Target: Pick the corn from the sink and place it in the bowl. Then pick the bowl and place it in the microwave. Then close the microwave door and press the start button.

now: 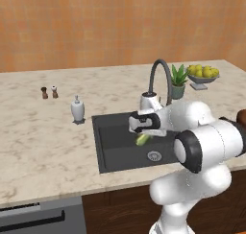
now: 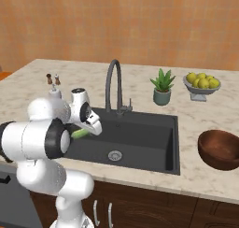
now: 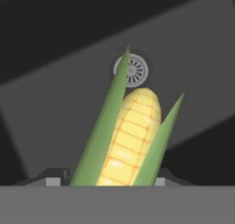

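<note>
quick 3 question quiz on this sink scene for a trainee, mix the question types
1. True or false: the corn is lying in the bowl.
2. The gripper is over: A) the sink B) the fruit bowl C) the potted plant
3. Fill in: the bowl sits on the counter to the ____ of the sink in the right base view.

Key: 1 false, it is at the gripper above the sink; 2 A; 3 right.

The white arm (image 1: 202, 146) folds forward from its base, elbow high, wrist bent downward. The gripper (image 1: 142, 138) points down, fingers apparently closed around something between them, though barely visible.
</note>
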You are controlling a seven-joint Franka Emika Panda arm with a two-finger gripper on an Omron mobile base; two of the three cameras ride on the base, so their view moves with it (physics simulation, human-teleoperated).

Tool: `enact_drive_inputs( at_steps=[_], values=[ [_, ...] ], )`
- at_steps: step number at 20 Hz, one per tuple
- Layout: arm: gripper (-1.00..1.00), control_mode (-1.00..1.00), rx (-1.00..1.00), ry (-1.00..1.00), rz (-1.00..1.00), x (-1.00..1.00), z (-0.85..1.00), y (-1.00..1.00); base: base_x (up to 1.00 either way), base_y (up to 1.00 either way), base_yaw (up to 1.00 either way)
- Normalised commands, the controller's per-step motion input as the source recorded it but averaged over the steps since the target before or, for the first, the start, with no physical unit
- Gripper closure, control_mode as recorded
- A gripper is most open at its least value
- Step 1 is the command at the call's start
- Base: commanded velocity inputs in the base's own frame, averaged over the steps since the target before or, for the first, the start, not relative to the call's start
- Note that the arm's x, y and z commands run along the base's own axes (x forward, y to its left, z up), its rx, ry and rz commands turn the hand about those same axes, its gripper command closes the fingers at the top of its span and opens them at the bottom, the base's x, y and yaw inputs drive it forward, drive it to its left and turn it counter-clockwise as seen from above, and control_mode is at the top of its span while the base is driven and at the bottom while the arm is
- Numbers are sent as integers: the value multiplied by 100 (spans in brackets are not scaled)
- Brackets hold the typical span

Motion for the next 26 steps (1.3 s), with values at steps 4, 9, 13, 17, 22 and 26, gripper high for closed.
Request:
enact_drive_inputs(
  at_steps=[4, 9, 13, 17, 22, 26],
  values=[
    [100, -100, -2, 0, -6, -99, 61, -29, 0, 0, 0],
    [100, -100, 0, 0, -7, -87, 34, -71, 0, 0, 0],
    [100, -100, 0, 0, -5, -40, 30, -99, 0, 0, 0],
    [100, -100, 0, 0, -8, -10, 35, -100, 0, 0, 0],
    [100, -100, 3, 0, -11, 0, 43, -100, 0, 0, 0],
    [100, -100, 2, 0, -13, 0, 46, -100, 0, 0, 0]
  ],
)
